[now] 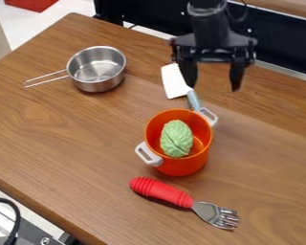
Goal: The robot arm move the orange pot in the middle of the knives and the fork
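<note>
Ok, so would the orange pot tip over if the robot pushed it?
Probably not easily: the orange pot stands upright on a flat table. The green thing inside might roll around, since it looks rounded.

Brown wood surface (66,129) in front of me. Directly on it: steel saucepan (103,85) at upper left, white-bladed utensil (175,81), orange pot (184,167), red-handled fork (162,191). Pot sits between utensil and fork.

Black arm (209,29) in from top edge; hand (213,87) pointing down, fingers (236,74) spread apart.
</note>
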Robot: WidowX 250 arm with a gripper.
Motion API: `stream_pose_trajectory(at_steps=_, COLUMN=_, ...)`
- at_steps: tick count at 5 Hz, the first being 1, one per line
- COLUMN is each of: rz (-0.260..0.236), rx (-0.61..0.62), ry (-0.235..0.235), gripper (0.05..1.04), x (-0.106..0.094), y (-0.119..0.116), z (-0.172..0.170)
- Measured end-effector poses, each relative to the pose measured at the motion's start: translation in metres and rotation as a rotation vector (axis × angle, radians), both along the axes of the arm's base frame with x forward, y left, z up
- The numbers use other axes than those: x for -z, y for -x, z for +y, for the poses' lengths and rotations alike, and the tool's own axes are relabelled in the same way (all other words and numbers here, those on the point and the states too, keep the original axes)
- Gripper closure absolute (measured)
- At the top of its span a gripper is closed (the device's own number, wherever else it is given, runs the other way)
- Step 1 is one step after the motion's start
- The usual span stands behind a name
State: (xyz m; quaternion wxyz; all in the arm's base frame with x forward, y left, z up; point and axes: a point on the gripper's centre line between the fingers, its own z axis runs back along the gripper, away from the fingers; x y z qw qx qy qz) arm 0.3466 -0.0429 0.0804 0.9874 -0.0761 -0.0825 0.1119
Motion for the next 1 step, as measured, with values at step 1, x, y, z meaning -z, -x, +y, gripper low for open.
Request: stream_pose_trajectory(at_steps=1, rz=-0.013, rx=-0.058, ry=-0.044, gripper=0.087, x=0.0075, y=-0.0334, z=0.0075)
